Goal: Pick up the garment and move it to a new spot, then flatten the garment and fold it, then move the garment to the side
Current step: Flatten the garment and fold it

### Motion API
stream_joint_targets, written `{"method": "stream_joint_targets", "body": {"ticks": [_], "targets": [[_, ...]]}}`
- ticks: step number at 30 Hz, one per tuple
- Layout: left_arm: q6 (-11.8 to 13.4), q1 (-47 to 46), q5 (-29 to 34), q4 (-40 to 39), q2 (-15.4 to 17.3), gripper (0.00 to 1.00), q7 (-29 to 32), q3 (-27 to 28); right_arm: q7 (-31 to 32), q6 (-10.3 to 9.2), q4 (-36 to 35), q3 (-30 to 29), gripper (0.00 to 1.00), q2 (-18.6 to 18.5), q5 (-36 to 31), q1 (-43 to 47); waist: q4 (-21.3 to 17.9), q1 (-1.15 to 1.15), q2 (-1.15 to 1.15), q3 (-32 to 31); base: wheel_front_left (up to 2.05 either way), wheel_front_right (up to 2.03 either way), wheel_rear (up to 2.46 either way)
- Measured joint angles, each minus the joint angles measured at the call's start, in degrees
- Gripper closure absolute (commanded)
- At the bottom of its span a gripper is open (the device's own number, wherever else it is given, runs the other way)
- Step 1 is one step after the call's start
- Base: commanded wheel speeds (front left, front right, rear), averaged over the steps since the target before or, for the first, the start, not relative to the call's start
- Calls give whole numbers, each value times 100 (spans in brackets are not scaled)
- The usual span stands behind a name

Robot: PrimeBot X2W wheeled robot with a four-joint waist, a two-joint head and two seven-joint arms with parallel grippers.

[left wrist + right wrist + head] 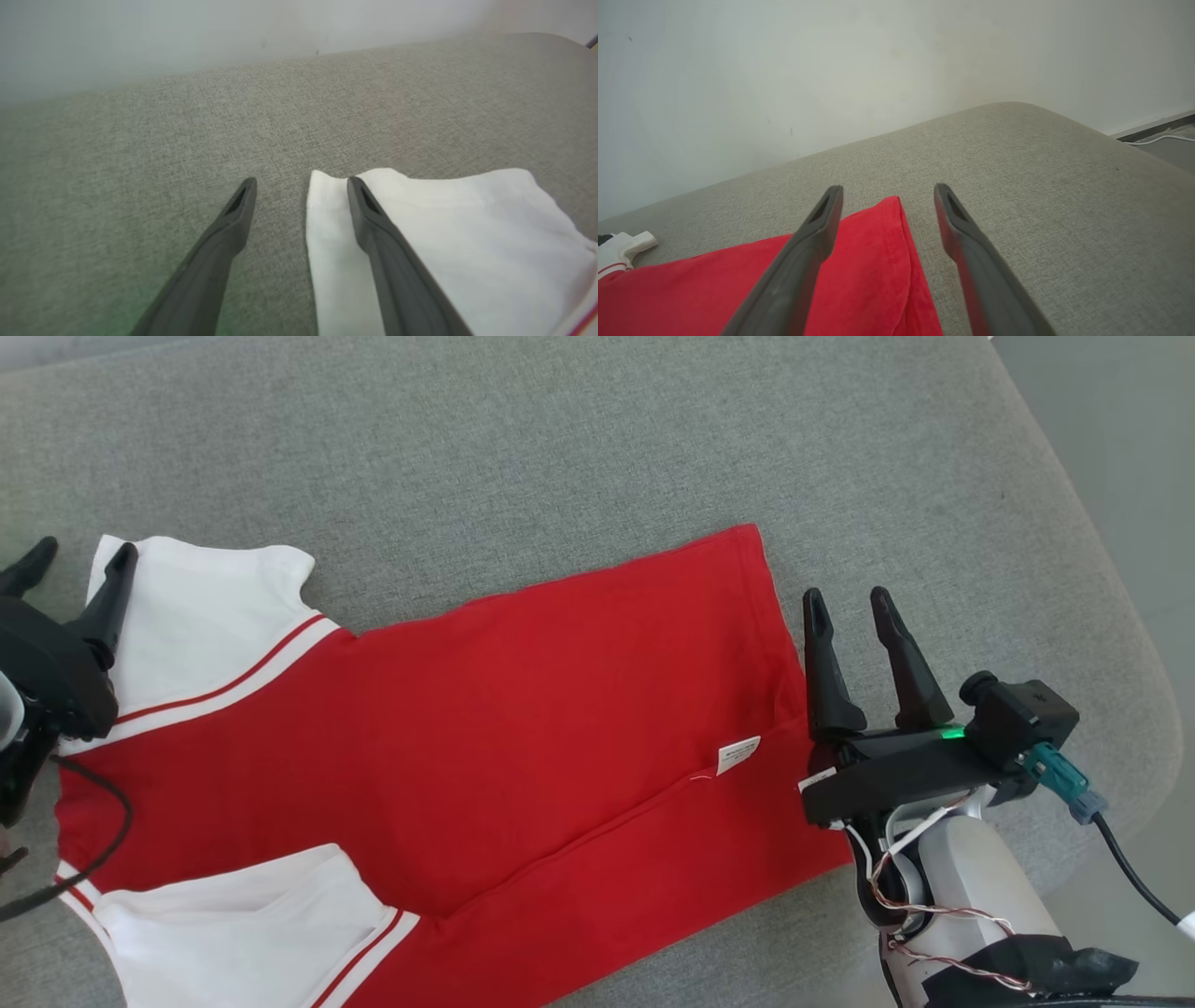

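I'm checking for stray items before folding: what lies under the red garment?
The garment lies spread on the grey cushion, which shows beyond its far and right edges. A white label sits on top. Whatever is directly beneath is covered.

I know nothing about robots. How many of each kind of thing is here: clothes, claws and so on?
Garment: 1
Grippers: 2, left gripper and right gripper, both open
Label: 1
Cushion: 1
Total: 5
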Motion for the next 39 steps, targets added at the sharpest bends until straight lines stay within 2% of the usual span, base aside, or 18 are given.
{"method": "stream_joint_targets", "body": {"ticks": [9,10,11,12,13,17,23,28,33,39], "targets": [[0,-190,-512,47,-32,0,215,-312,0,0,0,11,0,4,16,-48,-49,0,0,55,0,0,0],[0,-190,-560,92,-32,5,298,-397,0,0,8,2,0,3,16,-48,-49,0,-1,48,0,0,0],[0,-191,-568,112,-24,64,318,-450,0,0,11,2,0,2,16,-48,-50,0,-1,46,0,0,0],[0,-197,-568,132,-12,96,316,-492,0,0,11,7,0,1,16,-52,-51,0,-1,44,0,0,0],[0,-210,-568,146,1,100,294,-531,0,0,11,15,0,2,15,-57,-51,0,-1,43,0,0,0],[0,-265,-580,131,32,100,145,-654,-1,0,250,96,0,2,-62,-216,-20,0,-1,20,0,0,0],[0,-310,-638,-64,41,100,-189,-829,282,0,1250,250,0,-32,-200,-1046,91,0,-1,-65,0,0,0],[0,-326,-649,-392,12,100,-539,-943,876,0,2108,144,0,-198,-245,-1675,265,0,0,-111,0,0,0],[0,-326,-625,-759,-12,100,-794,-1053,1045,0,2788,-74,0,-435,-238,-2089,509,0,-1,-134,0,0,0],[7,-321,-611,-1076,-77,100,-870,-1114,1090,0,3388,-181,0,-526,-238,-2356,754,0,-1,-141,0,0,0]]}}
